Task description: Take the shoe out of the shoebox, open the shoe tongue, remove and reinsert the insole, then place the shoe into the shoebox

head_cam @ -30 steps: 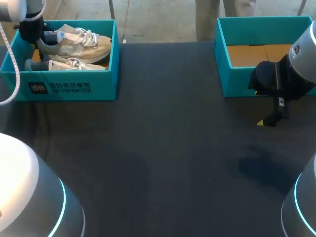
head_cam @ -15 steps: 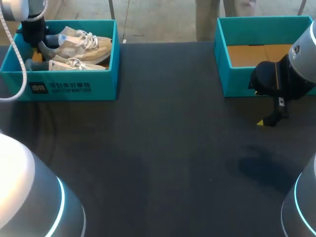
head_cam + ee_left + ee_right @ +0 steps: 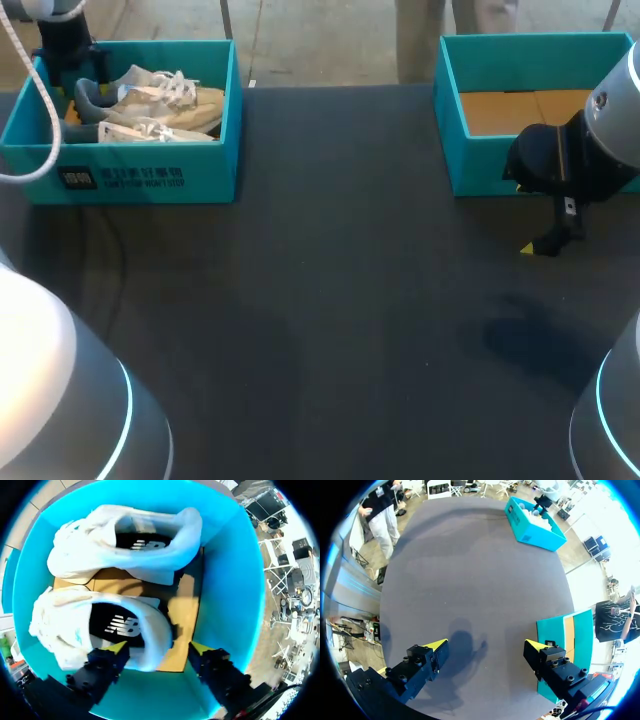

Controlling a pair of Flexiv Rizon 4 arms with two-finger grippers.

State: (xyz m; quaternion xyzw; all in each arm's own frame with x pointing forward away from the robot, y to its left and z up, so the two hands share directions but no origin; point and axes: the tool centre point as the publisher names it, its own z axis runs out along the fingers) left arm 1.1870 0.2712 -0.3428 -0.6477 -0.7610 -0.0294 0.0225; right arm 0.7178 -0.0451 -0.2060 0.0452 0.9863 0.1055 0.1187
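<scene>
Two beige sneakers lie in the teal shoebox (image 3: 140, 175) at the table's far left corner, one (image 3: 165, 92) behind the other (image 3: 150, 130). My left arm (image 3: 62, 40) stands over their heels. In the left wrist view my left gripper (image 3: 159, 649) is open above the box (image 3: 230, 595). One fingertip (image 3: 117, 647) sits at the heel opening of the nearer shoe (image 3: 75, 625), whose heel rim lies between the fingers. The other fingertip is clear of it. The second shoe (image 3: 100, 550) lies ahead. My right gripper (image 3: 545, 245) hangs open over bare table, empty (image 3: 485, 645).
A second teal box (image 3: 480, 165) with a bare cardboard bottom stands at the far right, just behind my right gripper, and shows beside its finger (image 3: 565, 635). The dark tabletop (image 3: 340, 300) spreads between the two boxes.
My left gripper has opened and let go of the shoe's heel. The shoe has dropped back lower into the box, and the left arm has drawn back a little. The right arm has not moved.
</scene>
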